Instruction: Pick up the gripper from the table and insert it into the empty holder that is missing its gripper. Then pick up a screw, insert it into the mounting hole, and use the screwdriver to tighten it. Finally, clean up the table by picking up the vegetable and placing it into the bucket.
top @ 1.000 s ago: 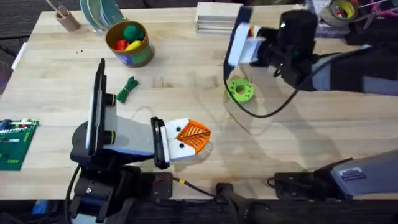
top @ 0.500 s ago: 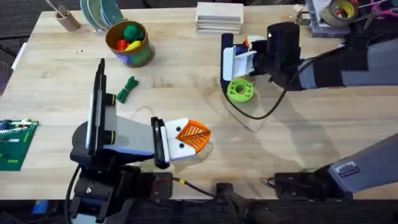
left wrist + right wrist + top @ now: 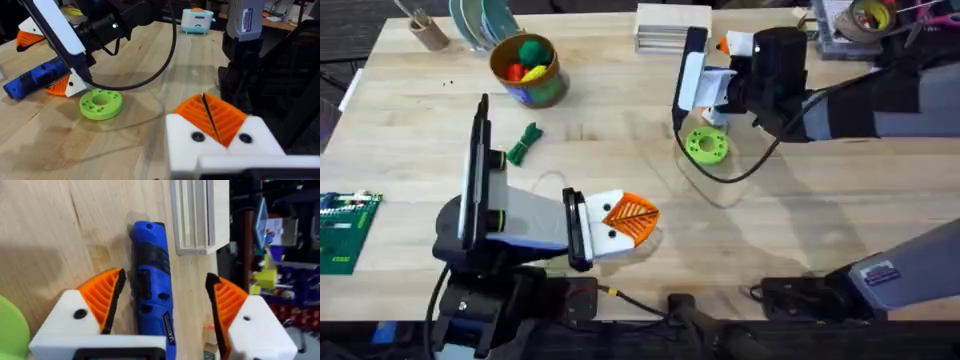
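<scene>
**Right tool straddles the blue screwdriver at the far side of the desk**

The right tool (image 3: 165, 315) is spread wide, its orange ribbed pads (image 3: 105, 297) standing on either side of the screwdriver (image 3: 151, 285), which lies flat on the desk (image 3: 800, 200). One pad is just beside the blue handle; the other stands well apart, so nothing is gripped. The screwdriver lies alongside a white slotted block (image 3: 192, 215) near the desk's far edge. In the left wrist view its blue handle (image 3: 35, 80) lies under the right arm's white finger, near the round green disc (image 3: 101, 103).

The left tool (image 3: 632, 222) rests low on the near side of the desk, clenched, its two orange pads pressed together with nothing between them.

The vegetable (image 3: 524, 143), dark green and bunched, lies on the desk beside the left arm, not far from the bucket (image 3: 528, 68). The bucket stands near the far left corner and holds red, yellow and green toy pieces.
</scene>
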Motion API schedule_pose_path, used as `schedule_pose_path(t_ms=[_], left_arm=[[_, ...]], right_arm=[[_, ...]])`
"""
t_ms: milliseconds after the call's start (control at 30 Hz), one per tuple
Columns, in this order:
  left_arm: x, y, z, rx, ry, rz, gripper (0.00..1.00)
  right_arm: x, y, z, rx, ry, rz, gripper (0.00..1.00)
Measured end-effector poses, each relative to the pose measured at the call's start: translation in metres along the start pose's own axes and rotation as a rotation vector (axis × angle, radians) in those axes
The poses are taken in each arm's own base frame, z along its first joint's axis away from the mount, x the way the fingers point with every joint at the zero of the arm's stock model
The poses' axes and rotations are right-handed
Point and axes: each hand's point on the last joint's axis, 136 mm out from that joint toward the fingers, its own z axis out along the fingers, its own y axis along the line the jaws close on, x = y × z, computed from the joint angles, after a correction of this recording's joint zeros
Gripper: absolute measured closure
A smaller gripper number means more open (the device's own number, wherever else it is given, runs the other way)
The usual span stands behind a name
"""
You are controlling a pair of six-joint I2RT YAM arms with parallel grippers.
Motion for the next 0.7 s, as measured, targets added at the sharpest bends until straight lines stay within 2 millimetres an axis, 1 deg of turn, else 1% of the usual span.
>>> schedule_pose_path(t_ms=[100, 167, 233, 433, 467, 500, 567, 633, 667, 700], left_arm=[[0.000, 0.000, 0.000, 0.000, 0.000, 0.000, 0.996], [0.000, 0.000, 0.000, 0.000, 0.000, 0.000, 0.996], [0.000, 0.000, 0.000, -0.001, 0.000, 0.000, 0.996], [0.000, 0.000, 0.000, -0.003, 0.000, 0.000, 0.995], [0.000, 0.001, 0.000, -0.003, 0.000, 0.004, 0.940], [0.000, 0.001, 0.000, -0.003, 0.000, 0.004, 0.842], [0.000, 0.001, 0.000, -0.003, 0.000, 0.002, 0.512], [0.000, 0.001, 0.000, -0.003, 0.000, 0.002, 0.206], [0.000, 0.001, 0.000, -0.003, 0.000, 0.000, 0.076], [0.000, 0.001, 0.000, -0.003, 0.000, 0.001, 0.027]], right_arm=[[-0.001, -0.002, -0.003, 0.002, -0.001, 0.073, 0.007], [-0.005, -0.012, -0.009, 0.025, -0.012, 0.126, 0.007], [-0.011, -0.028, -0.018, 0.065, -0.033, 0.190, 0.007], [-0.031, -0.084, -0.060, 0.197, -0.133, 0.447, 0.009], [-0.034, -0.091, -0.067, 0.212, -0.150, 0.490, 0.008], [-0.036, -0.097, -0.074, 0.222, -0.166, 0.541, 0.007], [-0.038, -0.103, -0.088, 0.223, -0.185, 0.643, 0.009], [-0.038, -0.105, -0.099, 0.207, -0.189, 0.737, 0.009], [-0.038, -0.104, -0.105, 0.197, -0.189, 0.781, 0.009], [-0.037, -0.102, -0.110, 0.182, -0.183, 0.831, 0.009]])
